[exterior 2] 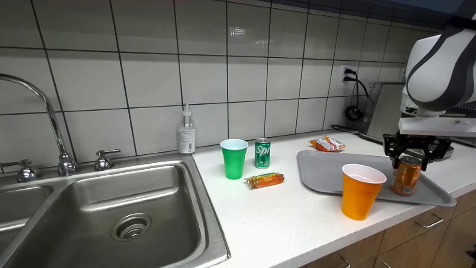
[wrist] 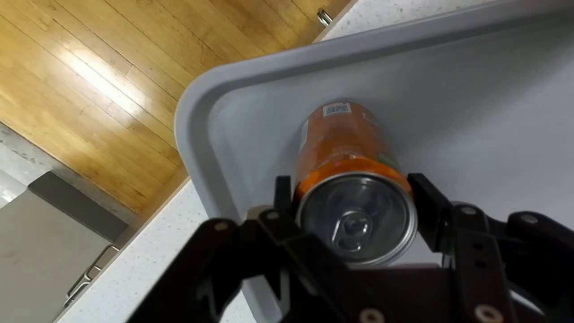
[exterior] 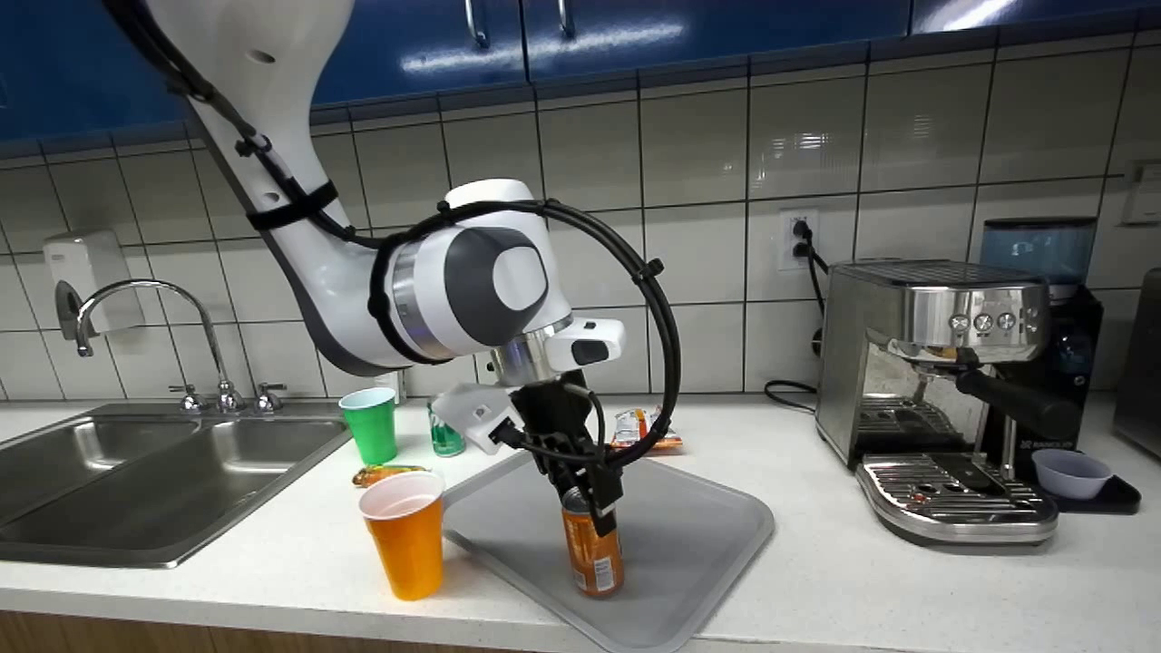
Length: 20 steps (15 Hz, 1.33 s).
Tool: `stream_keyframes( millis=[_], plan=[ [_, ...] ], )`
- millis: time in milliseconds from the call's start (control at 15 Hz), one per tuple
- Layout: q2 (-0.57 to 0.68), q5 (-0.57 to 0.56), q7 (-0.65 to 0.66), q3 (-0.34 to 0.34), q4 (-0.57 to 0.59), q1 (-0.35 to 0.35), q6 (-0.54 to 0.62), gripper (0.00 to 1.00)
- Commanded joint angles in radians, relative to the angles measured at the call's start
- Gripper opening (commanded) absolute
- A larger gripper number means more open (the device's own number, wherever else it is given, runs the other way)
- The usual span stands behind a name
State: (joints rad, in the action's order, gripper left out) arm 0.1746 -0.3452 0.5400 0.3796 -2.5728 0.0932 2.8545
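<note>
"Gripping something at the moment?"

"Letting go, by the look of it. The gripper [wrist: 352,193] has its two fingers at opposite sides of an orange drink can [exterior: 594,553], just below the rim, parted only as far as the can is wide. No gap shows on either side in the wrist view."

"Where does the can stand?"

"On the gray tray [exterior: 698,517], toward its near end, right of the orange plastic cup [exterior: 408,549]. Its base seems to rest on the tray, and I would call it upright."

"Which step is this, then?"

"I'd judge it the release itself: fingers opening, weight apparently on the tray."

"And what does the next move call for?"

"Steadiness. The release wants both fingers parting together. A sideways jerk could tip it."

"How does it look?"

"Glossy orange, with a silver lid [wrist: 390,215] and a white code panel [wrist: 337,109] low on its side. The pull tab [wrist: 352,229] is in place; whether the can has been opened, I cannot tell. No dents show."
</note>
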Motion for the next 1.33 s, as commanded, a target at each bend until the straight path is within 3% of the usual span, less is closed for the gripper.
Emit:
stream_keyframes(
  millis=[0, 600, 1000, 1267],
  plan=[
    [-0.01, -0.002, 0.019, 0.021, -0.006, -0.012, 0.021, 0.96],
    [-0.057, -0.047, 0.059, 0.056, -0.016, -0.044, 0.018, 1.0],
    [-0.125, -0.193, 0.19, 0.051, -0.027, -0.06, -0.003, 1.0],
    [-0.191, -0.324, 0.307, 0.003, -0.04, -0.04, -0.033, 1.0]
  ],
)
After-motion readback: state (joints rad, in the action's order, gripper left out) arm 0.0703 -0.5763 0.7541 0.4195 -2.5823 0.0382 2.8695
